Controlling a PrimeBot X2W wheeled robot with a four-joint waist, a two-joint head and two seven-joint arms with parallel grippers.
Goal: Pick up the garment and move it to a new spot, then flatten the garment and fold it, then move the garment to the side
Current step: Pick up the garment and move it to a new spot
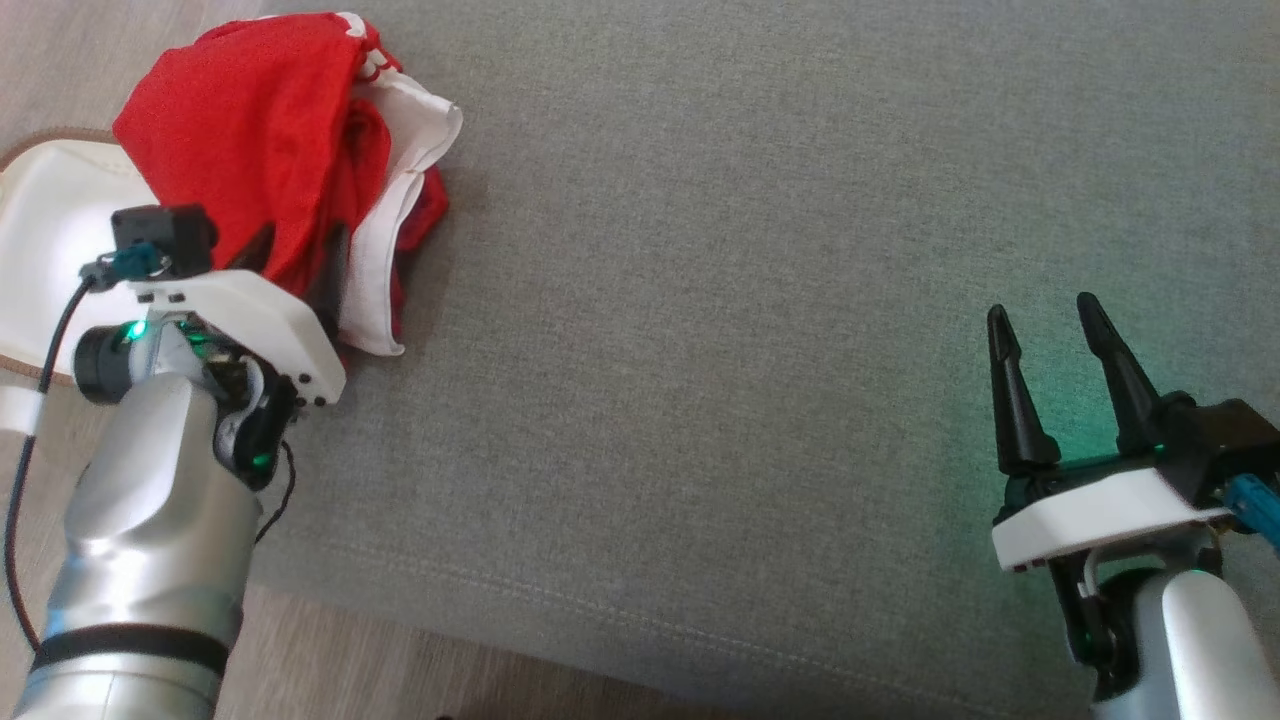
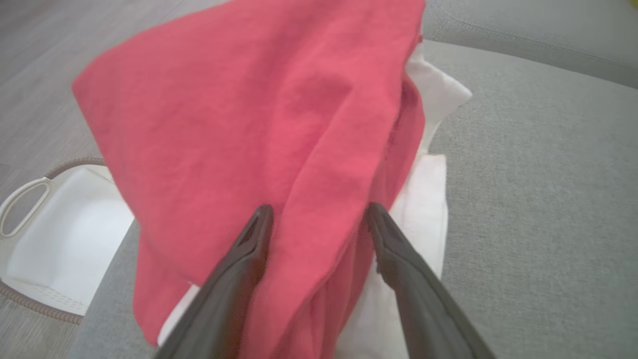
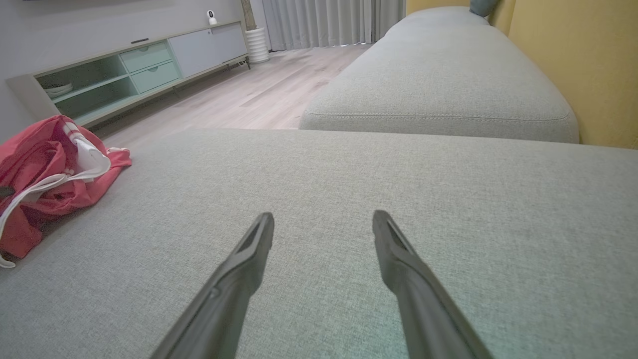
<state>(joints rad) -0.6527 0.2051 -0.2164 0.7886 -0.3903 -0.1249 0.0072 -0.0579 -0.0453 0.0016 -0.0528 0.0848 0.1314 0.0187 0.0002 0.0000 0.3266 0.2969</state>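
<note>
The crumpled red cotton garment with white trim (image 1: pixel 250 130) sits bunched in a heap at the left edge of the grey woven-fabric sofa seat (image 1: pixel 750 300), neither spread nor folded. The left hand (image 1: pixel 300 240) reaches into it from the seat's near side. Its two dark fingers are spread, with a fold of red cloth between them but not pinched. The right hand (image 1: pixel 1041 310) hovers over the right part of the seat, well apart from the garment, fingers spread and holding nothing.

We judge the task barely begun. The first grasp is being set up and has not yet closed. Lifting, carrying to a new spot, flattening, folding and the final move aside all remain. The broad stretch of seat between the two hands looks to us a fitting place to lay the cloth out. Its flat, tight weave should let the fabric slide and smooth easily.

Off the seat's left edge a white plastic basket with a brown woven rim (image 1: pixel 50 220) stands on the pale wood-plank floor (image 3: pixel 259 94). Beyond the seat's far edge a second grey sofa section (image 3: pixel 438 75) runs along a yellow wall (image 3: pixel 573 60). Across the floor from the seat stand a low pale-green and grey sideboard (image 3: pixel 139 65) and grey curtains (image 3: pixel 324 22).
</note>
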